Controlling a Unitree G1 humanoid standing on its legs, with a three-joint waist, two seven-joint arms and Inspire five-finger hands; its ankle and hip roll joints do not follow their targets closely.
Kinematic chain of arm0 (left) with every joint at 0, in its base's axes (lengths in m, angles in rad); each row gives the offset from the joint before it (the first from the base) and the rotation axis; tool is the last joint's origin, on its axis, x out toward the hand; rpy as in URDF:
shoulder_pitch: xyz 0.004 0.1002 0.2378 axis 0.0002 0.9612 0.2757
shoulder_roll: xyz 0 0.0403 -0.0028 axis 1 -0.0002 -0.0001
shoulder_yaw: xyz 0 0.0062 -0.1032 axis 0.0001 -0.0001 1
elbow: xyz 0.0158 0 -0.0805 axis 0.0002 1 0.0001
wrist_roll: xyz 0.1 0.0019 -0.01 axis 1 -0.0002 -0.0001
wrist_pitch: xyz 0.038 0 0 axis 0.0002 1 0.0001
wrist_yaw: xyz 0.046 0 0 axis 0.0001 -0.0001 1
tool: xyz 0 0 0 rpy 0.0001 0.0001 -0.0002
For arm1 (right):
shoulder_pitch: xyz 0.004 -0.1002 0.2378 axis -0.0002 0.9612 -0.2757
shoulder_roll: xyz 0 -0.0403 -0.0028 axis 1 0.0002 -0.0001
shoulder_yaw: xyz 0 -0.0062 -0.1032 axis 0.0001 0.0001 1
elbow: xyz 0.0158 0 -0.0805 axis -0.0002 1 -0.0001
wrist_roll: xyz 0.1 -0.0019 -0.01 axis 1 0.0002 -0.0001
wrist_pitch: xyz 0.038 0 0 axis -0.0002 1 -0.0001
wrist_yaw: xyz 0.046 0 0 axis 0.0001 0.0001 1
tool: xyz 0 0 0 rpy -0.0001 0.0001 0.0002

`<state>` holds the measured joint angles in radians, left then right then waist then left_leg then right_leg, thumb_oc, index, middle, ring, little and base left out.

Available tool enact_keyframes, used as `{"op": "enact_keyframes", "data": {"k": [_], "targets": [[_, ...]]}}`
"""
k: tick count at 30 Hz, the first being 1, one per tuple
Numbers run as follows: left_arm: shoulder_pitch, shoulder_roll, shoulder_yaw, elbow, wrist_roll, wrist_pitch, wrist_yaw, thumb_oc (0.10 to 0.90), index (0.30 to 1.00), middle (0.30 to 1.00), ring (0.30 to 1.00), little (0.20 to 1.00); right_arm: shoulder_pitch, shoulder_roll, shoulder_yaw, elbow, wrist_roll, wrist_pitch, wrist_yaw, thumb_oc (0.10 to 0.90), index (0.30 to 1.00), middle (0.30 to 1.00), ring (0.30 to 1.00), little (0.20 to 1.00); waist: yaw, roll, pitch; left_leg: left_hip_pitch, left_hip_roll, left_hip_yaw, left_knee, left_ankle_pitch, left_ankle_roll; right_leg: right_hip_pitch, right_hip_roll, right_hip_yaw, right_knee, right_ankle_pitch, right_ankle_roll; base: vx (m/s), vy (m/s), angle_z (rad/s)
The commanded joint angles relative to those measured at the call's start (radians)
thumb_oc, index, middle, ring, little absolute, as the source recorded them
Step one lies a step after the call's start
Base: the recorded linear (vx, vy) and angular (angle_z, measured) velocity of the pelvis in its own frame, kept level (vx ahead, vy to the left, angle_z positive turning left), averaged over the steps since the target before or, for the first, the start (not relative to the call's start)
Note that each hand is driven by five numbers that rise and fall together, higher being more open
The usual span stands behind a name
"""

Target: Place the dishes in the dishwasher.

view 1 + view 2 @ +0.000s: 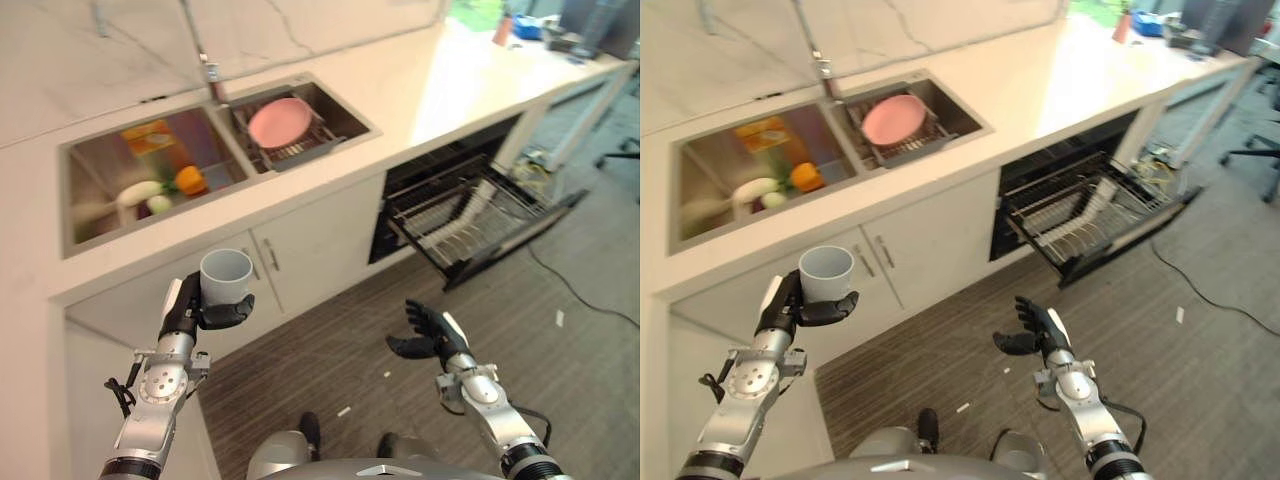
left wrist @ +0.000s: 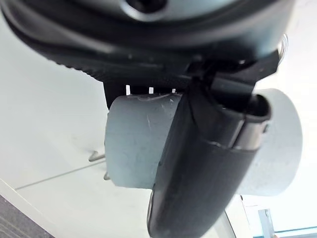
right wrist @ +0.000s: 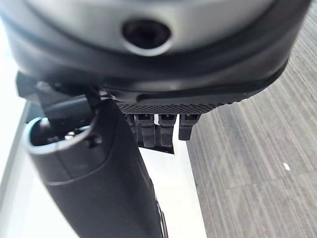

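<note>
Left eye view: the left hand (image 1: 190, 312) is raised in front of the white cabinet doors (image 1: 290, 250), below the front edge of the counter (image 1: 400, 90).
Left hand fingers: curled round a pale grey cup (image 1: 226, 275), thumb across its side; the left wrist view shows the same clasp on the cup's wall.
Cup: upright, mouth up, clear of the counter, level with the cabinet front.
Left arm: forearm rising from the lower left, wrist bent so that the palm faces the cup.
Right hand (image 1: 428, 335): held over the wood-look floor (image 1: 580, 360), palm turned inward, fingers spread and loosely bent, holding nothing.
Right arm: forearm coming in from the lower right, well apart from the dishwasher.
Pink plate (image 1: 279, 121): lying in the wire rack of the right sink basin (image 1: 345, 108).
Left sink basin (image 1: 90, 160): holds colourful items, among them an orange one.
Dishwasher rack (image 1: 470, 215): pulled out, under the counter's right part.
</note>
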<state>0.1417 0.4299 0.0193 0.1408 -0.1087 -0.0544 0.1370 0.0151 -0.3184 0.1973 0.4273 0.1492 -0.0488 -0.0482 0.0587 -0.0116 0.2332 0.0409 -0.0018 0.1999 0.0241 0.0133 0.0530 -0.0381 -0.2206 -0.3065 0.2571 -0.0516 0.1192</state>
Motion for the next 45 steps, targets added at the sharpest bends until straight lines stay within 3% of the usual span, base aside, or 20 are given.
{"op": "enact_keyframes", "data": {"k": [1,3,6,9,11,13,14,16,18,21,23,25,27,28,32,34,35,39,41,45], "targets": [[-0.036,0.012,0.052,-0.150,-0.018,-0.122,0.042,0.400,0.300,0.300,0.300,0.300,-0.065,-0.062,-0.094,-0.136,0.005,-0.094,-0.031,0.800,0.900,0.900,0.900,0.900,0.019,0.058,-0.071,0.005,0.014,-0.124,0.094,-0.154,-0.032,-0.081,-0.016,-0.016,0.005,0.020,0.022,0.09,-0.099,-0.19],[-0.066,0.033,0.046,-0.148,-0.013,-0.122,0.047,0.400,0.300,0.300,0.300,0.300,-0.082,-0.073,-0.138,-0.170,0.020,-0.102,-0.063,0.800,0.900,0.900,0.900,0.900,0.004,0.055,-0.071,0.020,0.027,-0.144,0.091,-0.171,-0.051,-0.105,-0.087,0.035,-0.079,0.089,0.049,0.22,-0.253,-0.19],[-0.089,0.045,0.043,-0.145,-0.009,-0.122,0.055,0.400,0.300,0.300,0.300,0.300,-0.084,-0.080,-0.179,-0.201,0.027,-0.100,-0.080,0.800,0.900,0.900,0.900,0.900,-0.010,0.042,-0.070,0.044,0.040,-0.160,0.090,-0.193,-0.073,-0.112,-0.141,0.096,-0.162,0.172,0.088,0.20,-0.233,0.07],[-0.093,0.052,0.048,-0.144,-0.007,-0.121,0.059,0.400,0.300,0.300,0.300,0.300,-0.085,-0.083,-0.196,-0.215,0.031,-0.101,-0.085,0.800,0.900,0.900,0.900,0.900,-0.014,0.030,-0.073,0.071,0.057,-0.161,0.079,-0.204,-0.090,-0.119,-0.167,0.107,-0.188,0.225,0.114,0.19,-0.225,0.17],[-0.085,0.048,0.060,-0.145,-0.010,-0.123,0.054,0.400,0.300,0.300,0.300,0.300,-0.087,-0.084,-0.208,-0.252,0.039,-0.102,-0.072,0.800,0.900,0.900,0.900,0.900,-0.008,0.001,-0.107,0.110,0.079,-0.155,0.055,-0.220,-0.117,-0.083,-0.163,0.061,-0.225,0.214,0.136,0.38,-0.399,0.23],[-0.077,0.044,0.063,-0.143,-0.014,-0.123,0.055,0.400,0.300,0.300,0.300,0.300,-0.088,-0.085,-0.202,-0.263,0.043,-0.105,-0.067,0.800,0.900,0.900,0.900,0.900,-0.009,-0.002,-0.114,0.126,0.102,-0.149,0.056,-0.225,-0.128,-0.082,-0.152,0.056,-0.218,0.207,0.135,0.32,-0.358,-0.16],[-0.064,0.027,0.064,-0.133,-0.044,-0.124,0.061,0.400,0.300,0.300,0.300,0.300,-0.088,-0.092,-0.183,-0.288,0.056,-0.108,-0.054,0.800,0.900,0.900,0.900,0.900,-0.015,-0.001,-0.118,0.126,0.162,-0.163,0.108,-0.204,-0.150,-0.086,-0.108,0.063,-0.186,0.161,0.111,0.28,-0.372,-0.34],[-0.064,0.011,0.058,-0.130,-0.071,-0.124,0.060,0.400,0.300,0.300,0.300,0.300,-0.086,-0.100,-0.174,-0.318,0.075,-0.121,-0.050,0.800,0.900,0.900,0.900,0.900,-0.013,0.010,-0.104,0.048,0.204,-0.201,0.287,-0.125,-0.153,-0.060,-0.046,0.067,-0.177,0.113,0.061,0.22,-0.445,-0.20],[-0.086,0.003,0.042,-0.122,-0.096,-0.129,0.062,0.400,0.300,0.300,0.300,0.300,-0.075,-0.111,-0.176,-0.339,0.095,-0.129,-0.064,0.800,0.900,0.900,0.900,0.900,-0.005,-0.003,-0.069,-0.088,0.192,-0.258,0.513,-0.039,-0.136,-0.016,-0.006,0.063,-0.191,0.077,0.003,0.04,-0.343,-0.02],[-0.106,0.003,0.034,-0.119,-0.101,-0.133,0.065,0.400,0.300,0.300,0.300,0.300,-0.068,-0.119,-0.183,-0.349,0.094,-0.132,-0.075,0.800,0.900,0.900,0.900,0.900,-0.005,-0.020,-0.051,-0.178,0.167,-0.232,0.573,-0.016,-0.136,0.022,0.006,0.032,-0.225,0.055,-0.015,0.07,-0.215,0.19],[-0.114,-0.001,0.029,-0.118,-0.089,-0.133,0.062,0.400,0.300,0.300,0.300,0.300,-0.056,-0.123,-0.185,-0.347,0.102,-0.131,-0.072,0.800,0.900,0.900,0.900,0.900,0.001,-0.014,-0.051,-0.215,0.128,-0.227,0.479,-0.067,-0.135,0.056,0.022,0.028,-0.251,0.033,-0.008,0.25,-0.055,0.28],[-0.119,-0.004,0.018,-0.124,-0.087,-0.132,0.059,0.400,0.300,0.300,0.300,0.300,-0.052,-0.125,-0.184,-0.340,0.100,-0.128,-0.075,0.800,0.900,0.900,0.900,0.900,0.007,-0.006,-0.057,-0.242,0.164,-0.231,0.322,-0.047,-0.160,0.076,0.020,0.023,-0.263,0.019,0.005,0.28,0.095,0.32],[-0.118,-0.001,0.008,-0.123,-0.079,-0.130,0.058,0.400,0.300,0.300,0.300,0.300,-0.062,-0.123,-0.174,-0.312,0.091,-0.125,-0.077,0.800,0.900,0.900,0.900,0.900,0.033,0.024,-0.054,-0.267,0.192,-0.319,0.095,0.074,-0.203,0.122,0.050,0.049,-0.266,-0.020,0.016,0.37,0.190,0.02],[-0.119,0.000,0.004,-0.121,-0.078,-0.130,0.057,0.400,0.300,0.300,0.300,0.300,-0.061,-0.120,-0.172,-0.305,0.090,-0.124,-0.076,0.800,0.900,0.900,0.900,0.900,0.031,0.030,-0.051,-0.270,0.208,-0.313,0.051,0.093,-0.210,0.139,0.051,0.048,-0.265,-0.030,0.018,0.33,0.227,-0.19],[-0.123,0.007,-0.003,-0.118,-0.076,-0.128,0.054,0.400,0.300,0.300,0.300,0.300,-0.055,-0.116,-0.176,-0.311,0.088,-0.122,-0.076,0.800,0.900,0.900,0.900,0.900,0.024,0.042,-0.057,-0.259,0.232,-0.250,0.008,0.106,-0.214,0.166,0.049,0.046,-0.258,-0.046,0.028,0.16,0.171,-0.34],[-0.137,0.012,-0.029,-0.104,-0.066,-0.122,0.036,0.400,0.300,0.300,0.300,0.300,-0.018,-0.105,-0.197,-0.320,0.084,-0.116,-0.063,0.800,0.900,0.900,0.900,0.900,0.012,0.046,-0.090,-0.231,0.206,-0.248,0.021,0.100,-0.204,0.177,0.015,0.059,-0.233,-0.046,0.048,0.32,0.425,-0.36],[-0.137,0.026,-0.041,-0.108,-0.055,-0.112,0.016,0.400,0.300,0.300,0.300,0.300,-0.005,-0.084,-0.210,-0.321,0.087,-0.110,-0.050,0.800,0.900,0.900,0.900,0.900,0.005,0.032,-0.104,-0.210,0.170,-0.243,0.035,0.067,-0.172,0.160,-0.016,0.084,-0.172,-0.038,0.055,0.20,0.301,-0.14],[-0.134,0.055,-0.039,-0.123,-0.046,-0.101,0.005,0.400,0.300,0.300,0.300,0.300,-0.014,-0.050,-0.207,-0.309,0.090,-0.100,-0.043,0.800,0.900,0.900,0.900,0.900,0.006,0.014,-0.097,-0.187,0.130,-0.207,0.056,0.028,-0.120,0.083,-0.050,0.125,-0.024,0.001,0.072,0.09,0.255,-0.07],[-0.138,0.076,-0.024,-0.138,-0.046,-0.099,0.007,0.400,0.300,0.300,0.300,0.300,-0.037,-0.025,-0.193,-0.312,0.101,-0.100,-0.035,0.800,0.900,0.900,0.900,0.900,0.016,0.016,-0.085,-0.161,0.123,-0.162,0.059,0.002,-0.092,0.009,-0.082,0.079,0.079,0.055,0.095,0.06,0.289,-0.55],[-0.153,0.074,-0.033,-0.145,-0.046,-0.102,0.007,0.400,0.300,0.300,0.300,0.300,-0.035,-0.023,-0.187,-0.310,0.112,-0.097,-0.031,0.800,0.900,0.900,0.900,0.900,0.003,0.004,-0.083,-0.129,0.094,-0.160,0.037,-0.010,-0.087,0.005,-0.047,0.078,-0.023,0.043,0.076,0.07,0.097,-0.49]]}}
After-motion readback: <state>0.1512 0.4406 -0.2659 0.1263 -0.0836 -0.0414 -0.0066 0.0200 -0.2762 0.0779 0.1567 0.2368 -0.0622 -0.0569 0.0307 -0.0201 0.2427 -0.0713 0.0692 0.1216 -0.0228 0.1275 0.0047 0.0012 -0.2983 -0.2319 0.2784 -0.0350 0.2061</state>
